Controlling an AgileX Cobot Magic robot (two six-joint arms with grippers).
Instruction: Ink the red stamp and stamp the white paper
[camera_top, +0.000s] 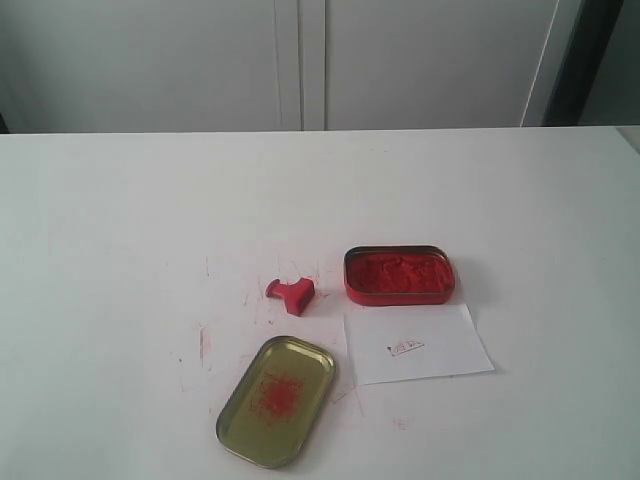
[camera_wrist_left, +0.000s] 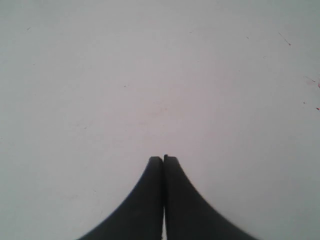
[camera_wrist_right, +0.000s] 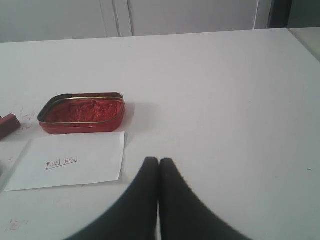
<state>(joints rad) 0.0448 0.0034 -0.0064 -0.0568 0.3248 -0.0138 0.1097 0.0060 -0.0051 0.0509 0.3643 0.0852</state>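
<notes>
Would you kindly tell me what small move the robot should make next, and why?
Probably spread the fingers of the right gripper and ease it toward the red stamp. That gripper and the left gripper are both shut and empty. The stamp lies on its side beside the ink tin. Only the right wrist view catches it, while the left shows just table.

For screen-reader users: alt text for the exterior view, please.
A red stamp lies on its side on a white table, left of an open red ink tin. In front lie a white paper with a small print and a gold lid.
</notes>
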